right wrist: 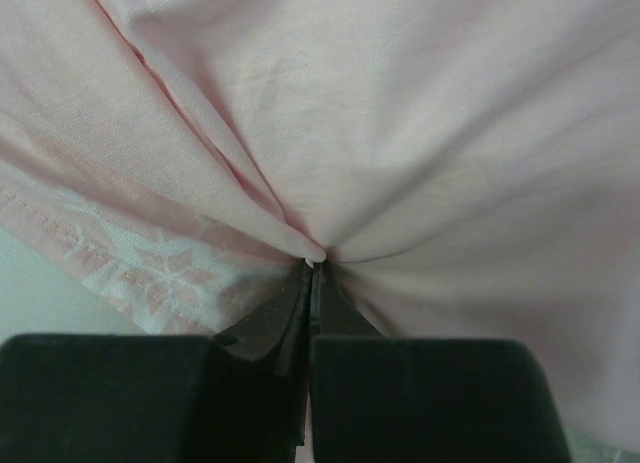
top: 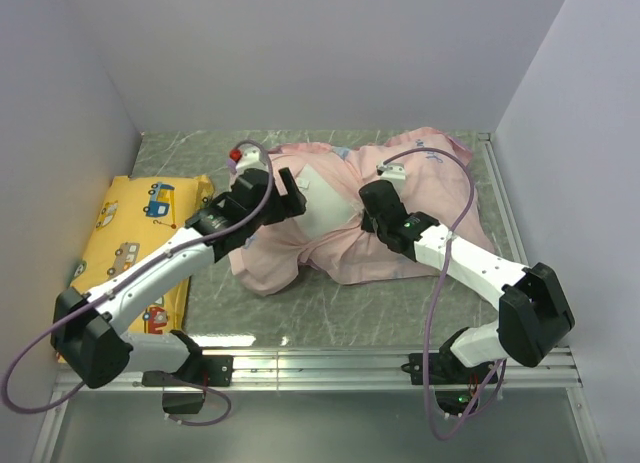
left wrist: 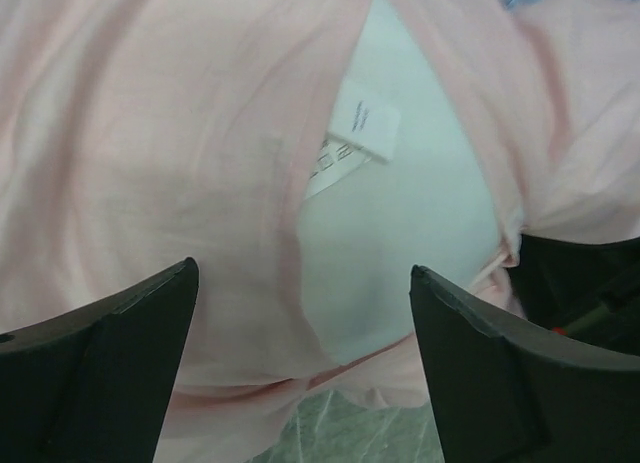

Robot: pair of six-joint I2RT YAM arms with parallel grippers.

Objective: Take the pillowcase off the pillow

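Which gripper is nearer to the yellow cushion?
Left. The left gripper hangs open over the pillowcase, a little right of the yellow cushion; the right gripper, shut on the pillowcase, is farther right, beyond the exposed pillow.

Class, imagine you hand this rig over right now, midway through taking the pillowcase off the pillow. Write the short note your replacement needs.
Left gripper: open, holding nothing, poised over the gap in the pillowcase where the white pillow and its tag show.
Right gripper: shut on a pinched fold of the pillowcase.
Done: the case is opened at the middle and part of the pillow is bared.
Left to do: most of the pillow is covered, so the case must be pulled fully off. A fresh left grip while the right holds looks sensible.
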